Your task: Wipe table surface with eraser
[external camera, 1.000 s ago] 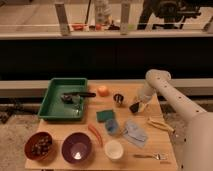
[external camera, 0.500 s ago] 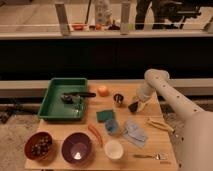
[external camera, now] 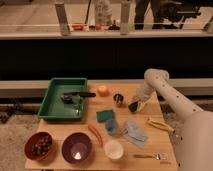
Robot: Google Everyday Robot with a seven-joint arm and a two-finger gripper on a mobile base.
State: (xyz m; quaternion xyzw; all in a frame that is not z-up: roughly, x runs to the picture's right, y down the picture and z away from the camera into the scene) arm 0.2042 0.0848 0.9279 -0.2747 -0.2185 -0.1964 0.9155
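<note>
Low over the right rear of the table (external camera: 57,128): gripper (external camera: 136,104), jaws clenched on the blackish eraser (external camera: 133,107). Just right of the small dark cup (external camera: 118,99); teal-green sponge (external camera: 105,115) nearer the front.

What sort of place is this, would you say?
Probably a staged robot test area: a light tan wooden tabletop set with a green rectangular tray and purple round bowl, people's legs behind a ledge. The gripper is over the table's right rear, beside the small dark round cup.
</note>
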